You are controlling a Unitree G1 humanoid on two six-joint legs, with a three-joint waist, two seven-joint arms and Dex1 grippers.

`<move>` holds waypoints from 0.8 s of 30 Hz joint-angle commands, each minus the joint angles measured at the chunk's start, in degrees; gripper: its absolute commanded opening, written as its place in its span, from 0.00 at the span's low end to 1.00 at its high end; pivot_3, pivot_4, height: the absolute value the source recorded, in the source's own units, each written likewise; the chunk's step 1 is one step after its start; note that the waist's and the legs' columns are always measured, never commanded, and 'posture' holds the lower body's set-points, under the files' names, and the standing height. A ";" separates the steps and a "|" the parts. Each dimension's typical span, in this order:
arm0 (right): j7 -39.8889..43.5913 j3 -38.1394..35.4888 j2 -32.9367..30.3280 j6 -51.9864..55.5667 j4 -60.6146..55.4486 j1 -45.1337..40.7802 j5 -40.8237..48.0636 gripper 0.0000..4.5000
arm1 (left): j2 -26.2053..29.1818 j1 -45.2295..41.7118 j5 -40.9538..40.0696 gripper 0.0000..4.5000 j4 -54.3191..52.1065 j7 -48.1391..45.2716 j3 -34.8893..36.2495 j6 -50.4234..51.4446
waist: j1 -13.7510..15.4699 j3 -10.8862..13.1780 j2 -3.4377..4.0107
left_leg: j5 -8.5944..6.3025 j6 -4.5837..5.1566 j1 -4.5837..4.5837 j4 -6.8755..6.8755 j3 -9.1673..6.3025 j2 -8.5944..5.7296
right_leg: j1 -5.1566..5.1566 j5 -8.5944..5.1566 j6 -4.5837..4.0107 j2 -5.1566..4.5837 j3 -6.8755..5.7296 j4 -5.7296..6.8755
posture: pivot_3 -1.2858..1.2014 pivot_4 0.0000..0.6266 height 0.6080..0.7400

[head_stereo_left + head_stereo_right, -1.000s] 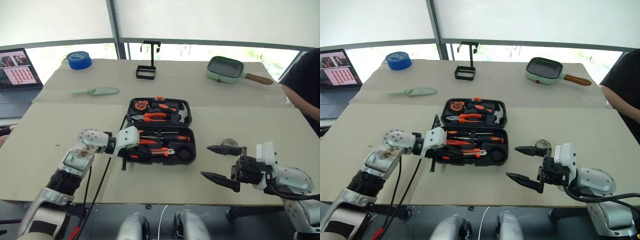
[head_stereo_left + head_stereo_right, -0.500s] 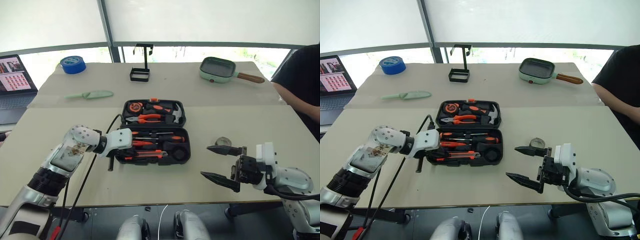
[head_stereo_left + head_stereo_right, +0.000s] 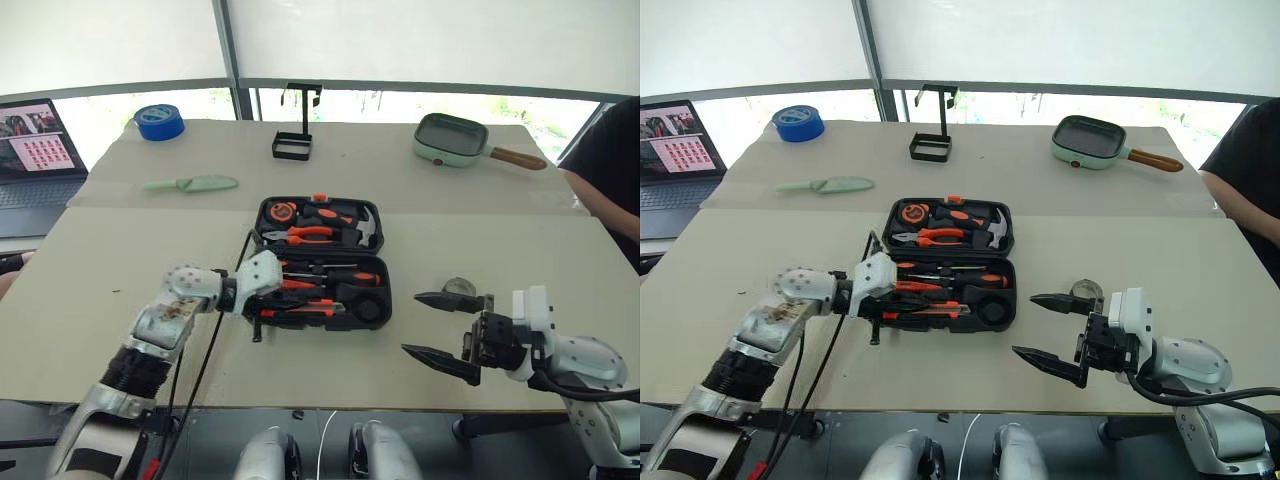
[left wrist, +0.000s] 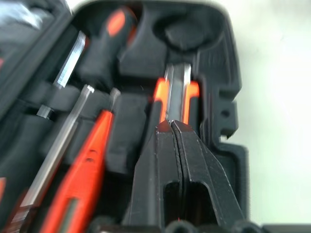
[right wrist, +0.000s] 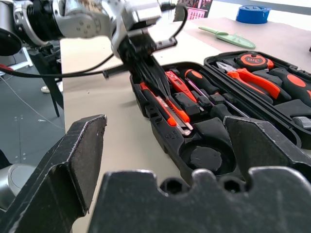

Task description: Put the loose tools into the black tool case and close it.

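The black tool case (image 3: 372, 262) lies open mid-table. Its near half holds two black-and-orange screwdrivers (image 3: 345, 277), a slim orange screwdriver (image 4: 80, 170) and the utility knife (image 4: 176, 92). Pliers (image 3: 305, 233), a hammer and a tape measure sit in the far half. My left gripper (image 4: 171, 125) is shut with nothing between its fingers. Its tips rest on or just over the utility knife at the case's front left (image 3: 282, 298). My right gripper (image 3: 412, 322) hangs open and level to the right of the case. A small dark tape roll (image 3: 459, 288) lies on the table just past its far finger.
A blue tape roll (image 3: 158, 120) and a pale green knife (image 3: 190, 183) lie at the far left, beside a laptop (image 3: 35, 140). A black wire stand (image 3: 293, 140) and a green pan (image 3: 455, 140) stand at the back. A person's dark sleeve (image 3: 612, 165) shows at the right edge.
My left gripper has slid a little to the right, from the case's left rim onto the utility knife. The right gripper has stayed put. The view swung aside and came back.
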 commanded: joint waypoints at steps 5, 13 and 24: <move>-1.31 -8.15 -0.39 -2.26 -2.42 4.31 0.62 1.00 | -5.18 -0.28 -15.13 0.24 -0.68 -0.04 13.17 -0.09 | 0.06 0.02 -0.04 | 0.01 0.00 -0.10 0.06 -0.05 0.03 | -0.03 0.01 0.01 -0.05 0.01 0.01 | 0.52 0.24 1.00; -3.01 -21.53 6.64 -14.49 3.78 18.80 -5.30 1.00 | 4.66 5.76 -24.24 0.89 -2.70 -4.47 27.38 1.02 | -0.13 0.02 -0.04 | 0.27 -0.47 0.05 -0.07 -0.05 0.09 | 0.04 -0.03 0.03 0.04 0.00 0.00 | 0.52 0.24 1.00; -4.85 -25.48 9.99 -22.80 15.13 23.80 -8.99 1.00 | 11.14 21.79 -20.60 1.00 1.62 -13.03 34.38 -17.85 | -0.16 0.00 0.04 | -0.31 -0.49 0.15 -0.10 0.01 0.13 | 0.02 -0.30 -0.20 -0.50 0.08 -0.05 | 0.52 0.24 1.00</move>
